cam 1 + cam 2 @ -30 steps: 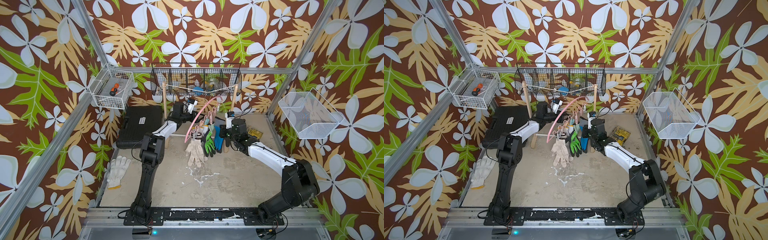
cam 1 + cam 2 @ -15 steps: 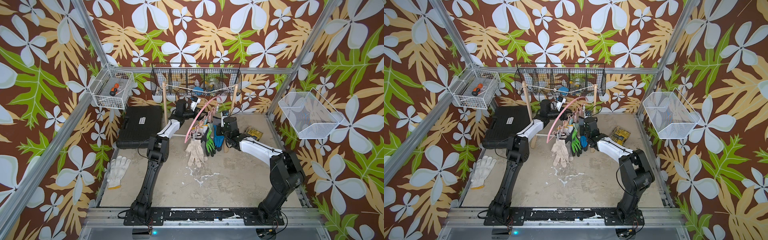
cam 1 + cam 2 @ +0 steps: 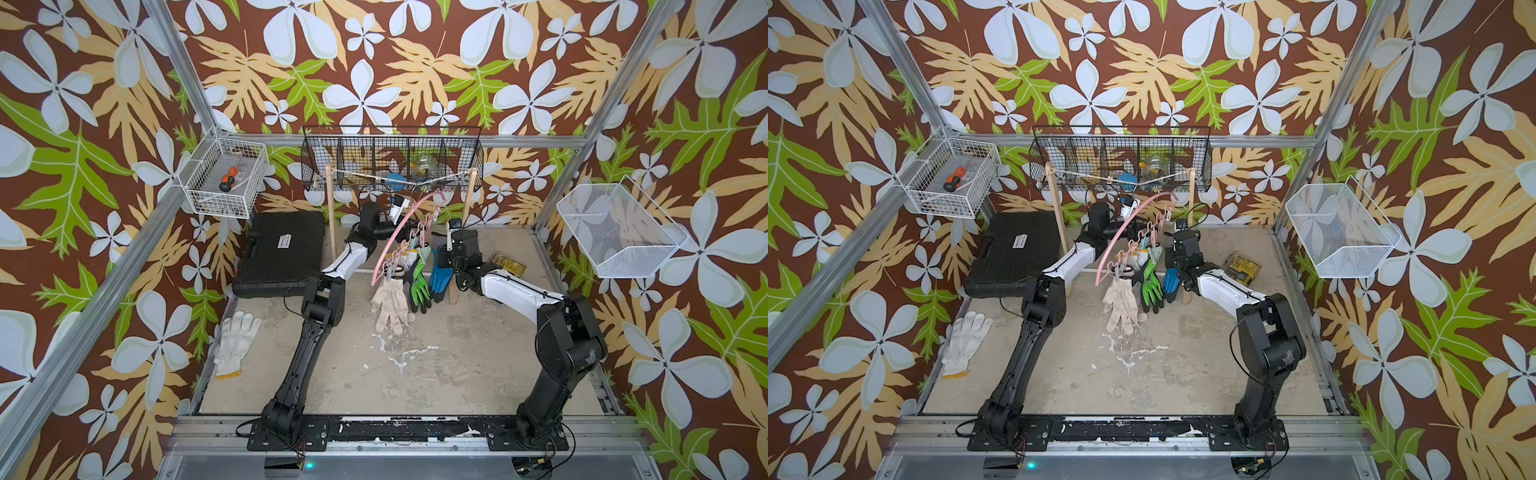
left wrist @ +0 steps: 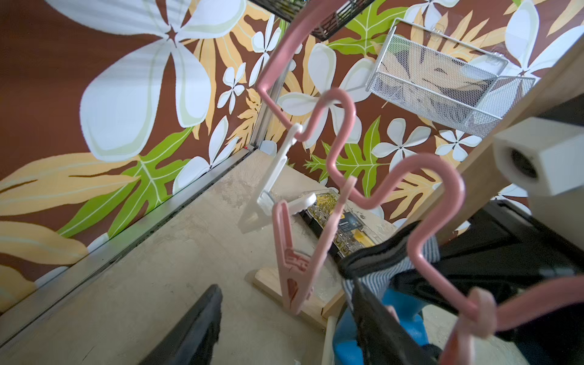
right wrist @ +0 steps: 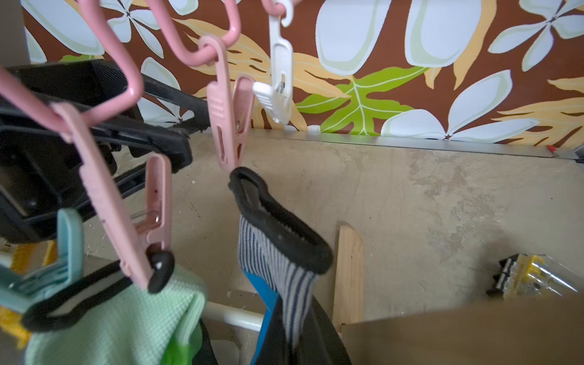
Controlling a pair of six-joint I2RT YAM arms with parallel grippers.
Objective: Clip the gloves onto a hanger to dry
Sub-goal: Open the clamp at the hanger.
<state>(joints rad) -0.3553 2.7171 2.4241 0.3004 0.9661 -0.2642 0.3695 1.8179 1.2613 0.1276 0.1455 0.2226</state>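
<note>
The pink hanger (image 3: 390,237) (image 3: 1113,241) hangs tilted from the rack's string. Clipped to it are a beige knit glove (image 3: 390,303), a green glove (image 3: 420,286) (image 5: 126,316) and others behind. My right gripper (image 5: 297,319) (image 3: 442,251) is shut on the blue glove (image 5: 278,259) (image 3: 440,272), and the glove's black cuff rim touches the tip of a free pink clip (image 5: 229,120). My left gripper (image 4: 286,294) (image 3: 401,227) stands open behind the hanger, with that pink clip (image 4: 294,262) hanging between its fingers. A white glove (image 3: 235,340) lies flat on the floor at the left.
Wooden rack posts (image 3: 331,208) (image 3: 469,199) stand either side of the hanger. An empty white clip (image 5: 279,79) hangs beyond the pink one. A black case (image 3: 282,253) lies back left and a yellow bit box (image 3: 509,264) back right. Wire baskets (image 3: 226,183) (image 3: 392,162) (image 3: 619,232) hang on the walls.
Both arms have folded in toward the hanger. The left gripper has moved across to the clips, and the right gripper has lifted the blue glove's cuff up to the pink clip.
</note>
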